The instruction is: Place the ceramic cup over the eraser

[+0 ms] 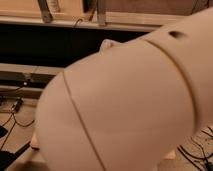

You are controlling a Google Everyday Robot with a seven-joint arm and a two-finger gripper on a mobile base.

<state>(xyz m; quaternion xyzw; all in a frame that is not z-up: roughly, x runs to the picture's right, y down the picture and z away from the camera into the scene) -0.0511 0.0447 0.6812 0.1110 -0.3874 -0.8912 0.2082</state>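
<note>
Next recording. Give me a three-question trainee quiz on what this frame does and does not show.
1. True or false: the ceramic cup is in plain sight.
2. What fills most of the view? A) the robot's white arm shell B) a red bowl C) a person's hand
3. Where is the gripper?
Key: 1 false, the cup is hidden; 2 A; 3 not in view, since the arm shell blocks the scene.

The arm (135, 105), a pale rounded shell, fills nearly the whole view, sweeping from the 7 o'clock corner up to 2 o'clock. A thin seam (82, 122) curves down it toward 6 o'clock. The gripper is hidden behind it, out of sight.
</note>
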